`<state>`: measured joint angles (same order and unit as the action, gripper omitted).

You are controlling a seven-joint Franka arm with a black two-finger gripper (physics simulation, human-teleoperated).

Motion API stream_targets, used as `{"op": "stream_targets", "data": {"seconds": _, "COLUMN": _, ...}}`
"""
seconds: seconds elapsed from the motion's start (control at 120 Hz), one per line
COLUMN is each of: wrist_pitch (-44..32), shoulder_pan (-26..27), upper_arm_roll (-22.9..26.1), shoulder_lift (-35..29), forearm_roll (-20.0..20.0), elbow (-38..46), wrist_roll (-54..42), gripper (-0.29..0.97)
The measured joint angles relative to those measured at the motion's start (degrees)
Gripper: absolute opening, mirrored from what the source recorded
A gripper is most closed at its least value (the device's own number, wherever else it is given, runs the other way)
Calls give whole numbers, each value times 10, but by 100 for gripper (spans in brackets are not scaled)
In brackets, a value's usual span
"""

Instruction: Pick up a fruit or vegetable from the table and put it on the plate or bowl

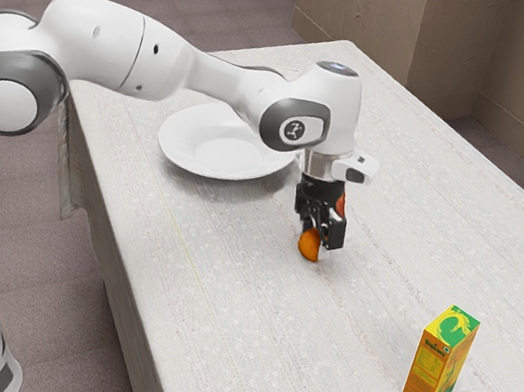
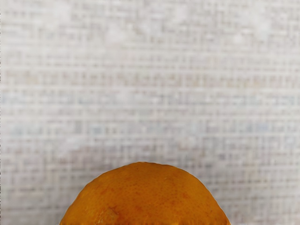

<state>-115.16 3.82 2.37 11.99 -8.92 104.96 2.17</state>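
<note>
An orange fruit (image 1: 308, 246) sits between the black fingers of my gripper (image 1: 322, 236), which is shut on it and holds it slightly above the pale tabletop (image 1: 245, 331). The wrist view has the same orange (image 2: 145, 197) rounded and close under my hand, with the speckled tabletop (image 2: 150, 84) behind it. A white plate (image 1: 207, 145) lies on the table toward the exterior view's upper left of the gripper, partly hidden by my arm's wrist.
A yellow and orange juice carton (image 1: 440, 357) stands upright near the table's front edge, toward the exterior view's lower right. Beige walls (image 1: 431, 4) rise behind the table at the right. The table's left edge drops to a purple floor.
</note>
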Motion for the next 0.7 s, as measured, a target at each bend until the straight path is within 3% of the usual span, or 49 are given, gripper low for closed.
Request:
{"op": "stream_targets", "data": {"seconds": 0.083, "wrist_pitch": -2, "shoulder_pan": 1, "upper_arm_roll": -2, "shoulder_lift": -2, "forearm_roll": 2, "elbow": 0, "wrist_roll": 0, "gripper": 38}}
{"op": "stream_targets", "data": {"seconds": 0.183, "wrist_pitch": 3, "shoulder_pan": 5, "upper_arm_roll": -5, "shoulder_lift": -21, "forearm_roll": 13, "elbow": 0, "wrist_roll": 4, "gripper": 35}}
{"op": "stream_targets", "data": {"seconds": 0.333, "wrist_pitch": 42, "shoulder_pan": 15, "upper_arm_roll": -6, "shoulder_lift": -92, "forearm_roll": 56, "elbow": -14, "wrist_roll": 14, "gripper": 35}}
{"op": "stream_targets", "data": {"seconds": 0.458, "wrist_pitch": 112, "shoulder_pan": 21, "upper_arm_roll": -17, "shoulder_lift": -109, "forearm_roll": 105, "elbow": -96, "wrist_roll": 17, "gripper": 36}}
{"op": "stream_targets", "data": {"seconds": 0.7, "wrist_pitch": 190, "shoulder_pan": 128, "upper_arm_roll": -178, "shoulder_lift": -112, "forearm_roll": 134, "elbow": -119, "wrist_roll": -31, "gripper": 35}}
